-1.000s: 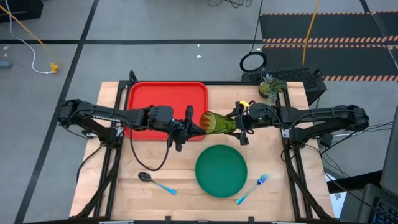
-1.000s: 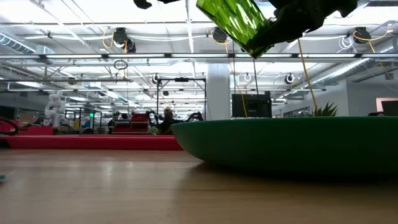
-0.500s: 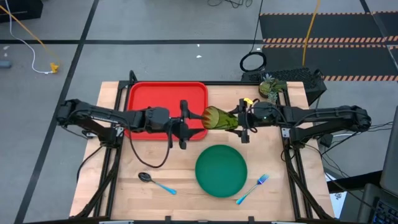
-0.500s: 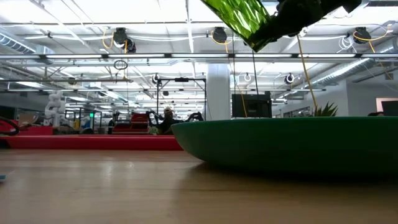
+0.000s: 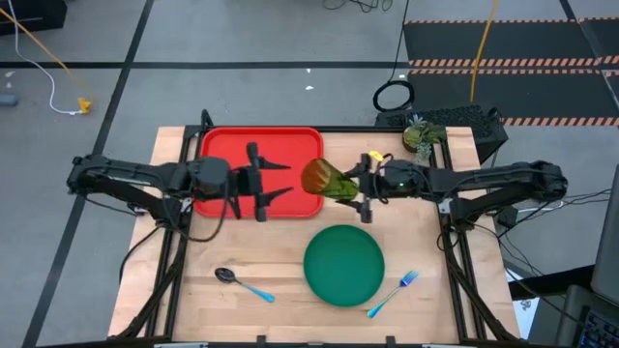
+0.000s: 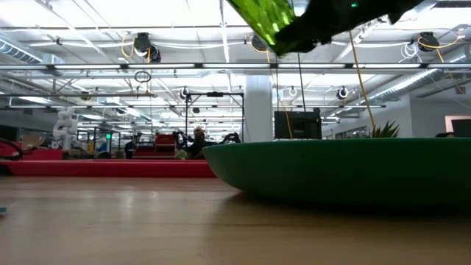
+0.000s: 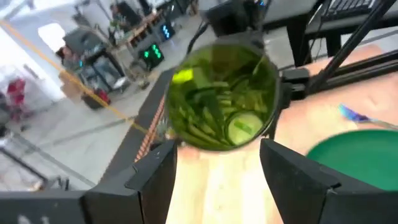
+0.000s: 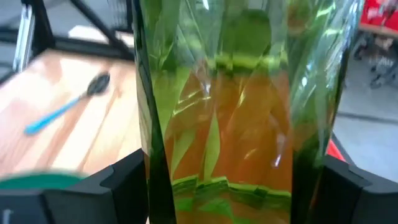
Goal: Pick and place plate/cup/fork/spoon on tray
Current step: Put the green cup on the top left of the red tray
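Above the red tray (image 5: 218, 145) at the table's far left, the left gripper (image 5: 276, 181) hangs spread wide and empty, while the right gripper (image 5: 350, 184) clamps the cup (image 5: 323, 180) aloft over the tray's right edge.

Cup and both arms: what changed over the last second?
The right gripper, shut on the cup, kept it at the right edge of the tray. The left gripper, open, pulled back from the cup over the tray. The plate, spoon and fork stayed put.
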Controlling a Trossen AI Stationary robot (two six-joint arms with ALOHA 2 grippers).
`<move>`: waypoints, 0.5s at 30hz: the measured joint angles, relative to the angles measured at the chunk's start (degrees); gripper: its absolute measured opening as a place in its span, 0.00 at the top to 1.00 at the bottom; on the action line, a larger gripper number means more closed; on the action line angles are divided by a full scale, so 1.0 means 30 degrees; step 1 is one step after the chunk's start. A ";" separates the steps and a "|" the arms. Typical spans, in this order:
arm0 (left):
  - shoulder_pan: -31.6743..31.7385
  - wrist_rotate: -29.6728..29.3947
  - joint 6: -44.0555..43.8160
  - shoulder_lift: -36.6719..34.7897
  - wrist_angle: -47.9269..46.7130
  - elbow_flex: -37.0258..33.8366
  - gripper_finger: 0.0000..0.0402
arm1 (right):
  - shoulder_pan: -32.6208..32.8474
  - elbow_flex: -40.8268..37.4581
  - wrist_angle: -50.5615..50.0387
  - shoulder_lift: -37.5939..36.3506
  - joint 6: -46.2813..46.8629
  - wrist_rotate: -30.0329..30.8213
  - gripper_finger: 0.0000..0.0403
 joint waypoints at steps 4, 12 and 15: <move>-0.0069 -0.0674 -0.1838 -0.1564 -0.1369 0.0000 0.42 | 0.0105 0.0000 0.5147 0.2928 0.0002 0.0041 0.25; 0.0975 -0.2449 -0.5431 -0.5597 -0.4469 0.0026 0.42 | -0.0214 0.0214 1.4761 0.8702 -0.2263 0.1950 0.25; 0.1742 -0.3290 -0.6397 -0.6378 -0.5945 0.0015 0.42 | -0.0671 0.1091 1.6165 1.0488 -0.3539 0.2018 0.25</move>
